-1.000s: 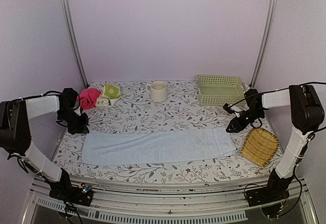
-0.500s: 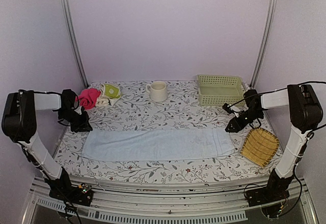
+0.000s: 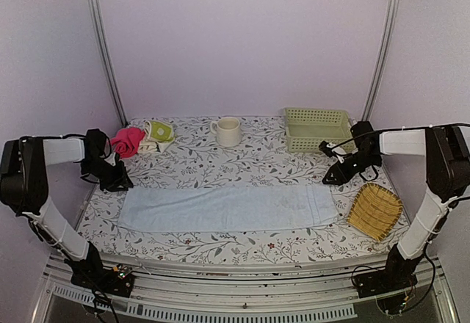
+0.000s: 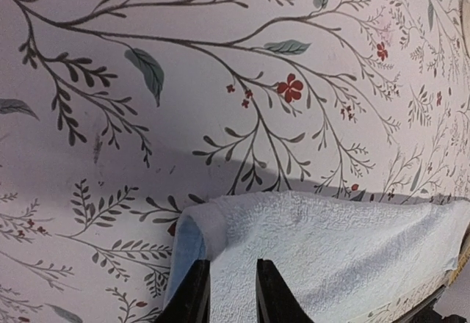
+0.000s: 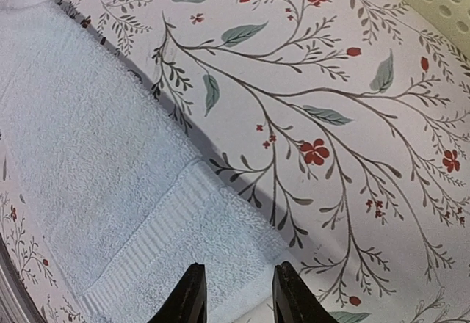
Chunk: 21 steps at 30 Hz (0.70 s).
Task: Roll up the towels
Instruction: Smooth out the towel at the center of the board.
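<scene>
Top external: blue towel [image 3: 224, 208] probably soft, floppy, best pinched at end corners; left gripper [image 3: 121, 186] and right gripper [image 3: 329, 179] jaws slightly spread, empty.

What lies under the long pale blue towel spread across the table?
The floral tablecloth shows around every edge of the pale blue towel, so the towel lies on it. The towel looks flat, without bumps, but the cloth directly beneath it is covered from view.
</scene>
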Available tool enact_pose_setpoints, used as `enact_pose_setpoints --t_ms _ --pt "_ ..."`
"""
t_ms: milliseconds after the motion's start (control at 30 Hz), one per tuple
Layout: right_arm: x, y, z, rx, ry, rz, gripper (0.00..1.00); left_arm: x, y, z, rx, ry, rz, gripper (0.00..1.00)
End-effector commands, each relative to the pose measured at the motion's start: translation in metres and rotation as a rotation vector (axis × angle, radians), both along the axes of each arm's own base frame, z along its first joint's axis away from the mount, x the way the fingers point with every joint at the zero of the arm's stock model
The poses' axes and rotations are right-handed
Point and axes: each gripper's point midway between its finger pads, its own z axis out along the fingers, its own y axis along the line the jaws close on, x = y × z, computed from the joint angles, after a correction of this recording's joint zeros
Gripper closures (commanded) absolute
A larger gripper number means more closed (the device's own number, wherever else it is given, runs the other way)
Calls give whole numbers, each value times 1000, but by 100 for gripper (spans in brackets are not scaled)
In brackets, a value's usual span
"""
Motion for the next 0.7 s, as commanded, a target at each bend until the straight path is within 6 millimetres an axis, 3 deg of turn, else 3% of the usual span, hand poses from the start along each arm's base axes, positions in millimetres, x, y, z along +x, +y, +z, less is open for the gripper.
enact_pose_setpoints --t_ms 0,300,500,667 --pt "-11 25 -3 12 14 74 66 -10 5 -17 20 54 -1 74" --pt "-20 28 -32 -39 59 93 67 -10 22 -9 119 30 27 76" --pt "-24 26 -38 -50 72 89 67 -10 10 -20 68 52 -15 78" --pt "-26 25 -43 -56 87 90 67 -3 -3 -17 30 15 -67 83"
